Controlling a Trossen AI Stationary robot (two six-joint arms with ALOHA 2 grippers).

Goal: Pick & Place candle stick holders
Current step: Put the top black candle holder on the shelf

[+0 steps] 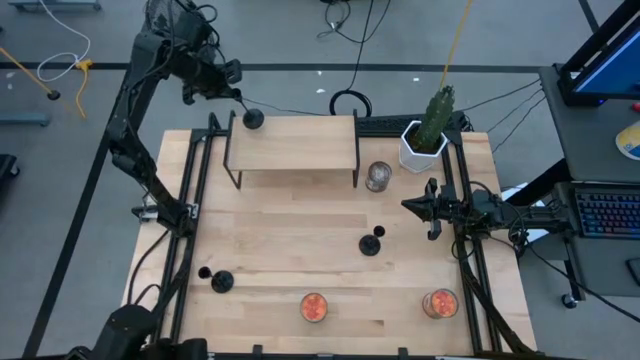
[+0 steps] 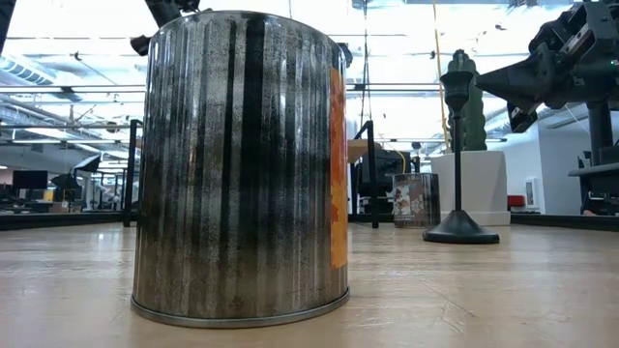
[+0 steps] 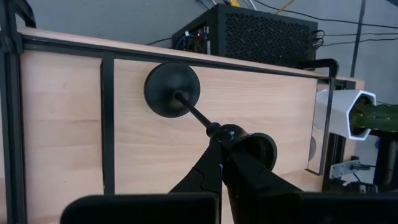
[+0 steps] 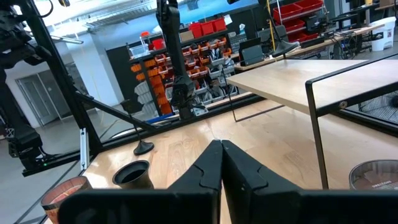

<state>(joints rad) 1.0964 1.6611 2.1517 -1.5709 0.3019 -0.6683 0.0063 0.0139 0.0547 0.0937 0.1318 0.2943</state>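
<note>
So it looks like holder number one is going onto the shelf right now. The left gripper [image 3: 219, 144] is clamped shut on the stem of a candle stick holder [image 3: 172, 91], just under its little cup, and the round base sits directly ahead of the fingertips, flat against or right at the top of the raised wooden shelf [image 1: 295, 140]. I honestly can't tell if the base is fully resting on it or a hair above. From overhead that same holder is at the shelf's back left corner, with the gripper reaching in from beyond the desk's far edge.

What's left, as far as I can judge: two more. One standing holder [image 1: 371, 242] is out in the open desk [image 1: 280, 250], a short way off the right gripper [image 1: 407, 205] toward the near edge. Another holder [image 1: 218, 281] is well away from both grippers, near the front left of the desk; it looks like it is standing upright too.

The right gripper is pinched shut on nothing, parked by the right rail, just beside the clear glass jar [image 1: 378, 177]. Two orange jars [image 1: 314, 307] sit along the front edge.

So roughly a third done, assuming the shelf is the drop spot and the left gripper lets go cleanly.
</note>
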